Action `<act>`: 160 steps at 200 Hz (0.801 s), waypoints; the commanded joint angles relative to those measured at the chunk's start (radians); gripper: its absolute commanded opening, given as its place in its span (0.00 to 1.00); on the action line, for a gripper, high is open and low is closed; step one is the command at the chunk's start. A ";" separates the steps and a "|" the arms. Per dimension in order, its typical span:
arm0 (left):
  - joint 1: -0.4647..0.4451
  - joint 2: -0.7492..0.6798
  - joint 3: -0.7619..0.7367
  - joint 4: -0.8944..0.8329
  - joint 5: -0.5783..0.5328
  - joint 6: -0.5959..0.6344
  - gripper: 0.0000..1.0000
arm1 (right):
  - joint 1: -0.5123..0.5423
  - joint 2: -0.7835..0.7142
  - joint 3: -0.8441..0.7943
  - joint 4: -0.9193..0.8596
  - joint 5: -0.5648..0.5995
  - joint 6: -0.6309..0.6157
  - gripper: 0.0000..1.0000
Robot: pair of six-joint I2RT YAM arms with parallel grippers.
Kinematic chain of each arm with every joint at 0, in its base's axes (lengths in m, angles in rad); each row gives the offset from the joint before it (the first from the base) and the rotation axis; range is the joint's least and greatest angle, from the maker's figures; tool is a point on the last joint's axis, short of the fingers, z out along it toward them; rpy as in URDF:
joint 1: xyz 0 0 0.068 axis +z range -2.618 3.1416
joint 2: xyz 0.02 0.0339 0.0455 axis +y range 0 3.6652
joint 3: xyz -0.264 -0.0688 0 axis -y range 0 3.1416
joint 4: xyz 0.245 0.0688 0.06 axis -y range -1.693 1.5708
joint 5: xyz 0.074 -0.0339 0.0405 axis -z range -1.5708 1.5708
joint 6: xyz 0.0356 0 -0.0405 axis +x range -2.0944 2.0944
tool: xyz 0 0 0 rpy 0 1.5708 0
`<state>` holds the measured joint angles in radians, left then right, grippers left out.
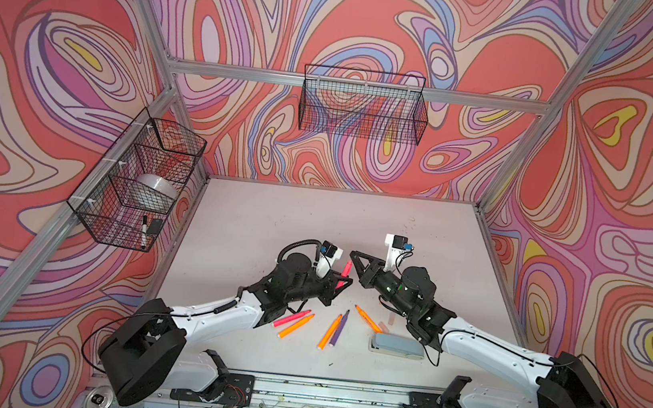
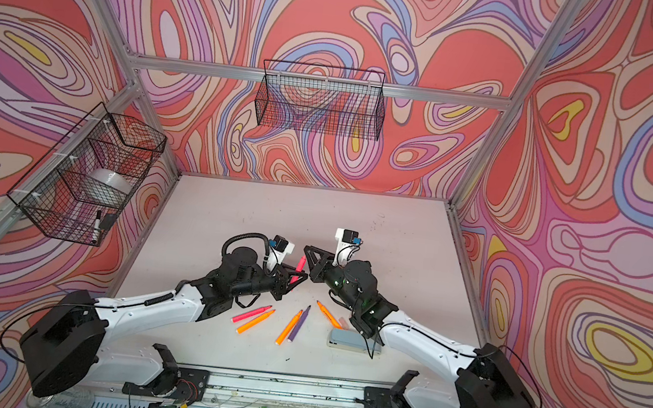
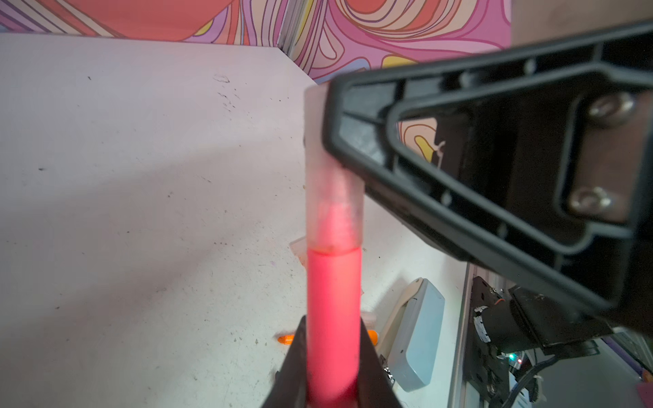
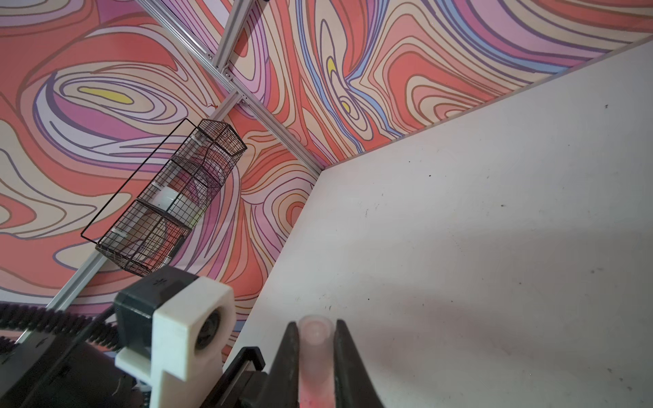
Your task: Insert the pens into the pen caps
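**Seating a cap on the held pink pen**

Left gripper (image 1: 342, 283): jaws closed narrowly on the barrel of a slim neon pink felt-tip pen (image 3: 334, 300), held above the white worktop (image 1: 273, 215) with the tip end pointing away from the wrist. Right gripper (image 4: 315, 328): jaws pinched almost fully together on a short translucent pale-pink plastic cap (image 3: 332, 197); the two grippers meet nose to nose near mid-worktop in both top views. In the left wrist view the cap already covers the pen's tip and its rim touches the pink barrel; whether it has clicked home cannot be told.

Judged step: the final press. To do it well, hold pen and cap on one axis; push along that axis only, since a sideways load could cock the cap or slide the pen through the jaws; brace the pen with the left grip while the right advances; release the cap first, and only once its rim sits flush all round.

Lying uncapped on the worktop nearer the arm bases: a second pink pen (image 1: 291, 318); three orange pens (image 1: 329, 332); one purple pen (image 1: 339, 327). Loose translucent caps (image 1: 391, 319) lie just beside the rightmost orange pen, near a grey-blue stapler (image 1: 398, 344); any further caps are not visible.
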<state>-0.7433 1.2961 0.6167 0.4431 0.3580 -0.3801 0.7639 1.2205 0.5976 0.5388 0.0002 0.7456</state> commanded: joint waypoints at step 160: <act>-0.156 -0.044 0.064 -0.065 -0.375 0.382 0.00 | 0.011 -0.227 0.000 -0.223 0.080 -0.091 0.58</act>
<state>-0.8673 1.2514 0.6445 0.3889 0.0288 -0.0685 0.7853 1.0000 0.6025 0.3420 0.0639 0.6659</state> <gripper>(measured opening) 0.170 0.606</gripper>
